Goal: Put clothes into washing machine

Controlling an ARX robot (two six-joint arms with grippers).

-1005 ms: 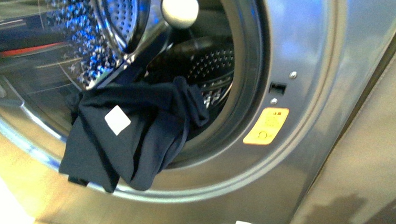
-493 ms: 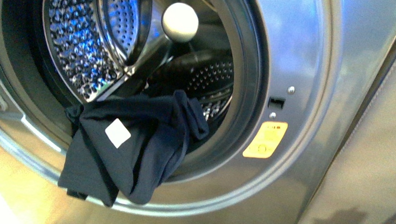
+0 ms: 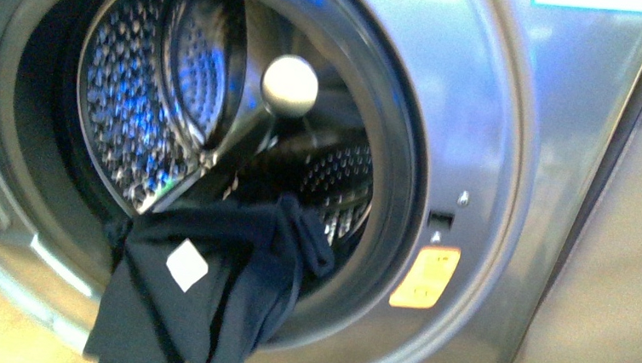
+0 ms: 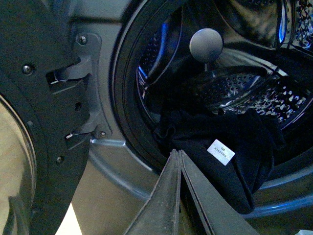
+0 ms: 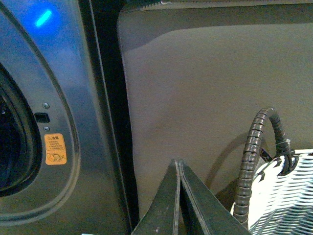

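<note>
Navy fabric, namely the clothes, lay draped over the lower lip of the washing machine porthole, part inside the steel drum and part hanging down outside over the rubber gasket. A white tag faced outward on the hanging portion.

The garment appeared soft, limp and light; in my judgement it would fold and sag wherever gripped and could slide back out if only nudged. The bunched fold at the lip, just above the tag, looked the soundest place to take hold, followed by a push deep into the drum.

The left gripper sat just beside the hanging cloth with its fingers pressed together, holding nothing. The right gripper was well apart from the opening, fingers likewise together and empty, facing a grey panel beside the machine.

Surroundings noted: a round pale knob stood in the porthole above the garment; the open door and its hinge bracket stood at the left of the opening; a yellow warning sticker beside the latch slot; a white woven basket and a ribbed cable near the right gripper. The gasket lip itself was the likeliest snag.
</note>
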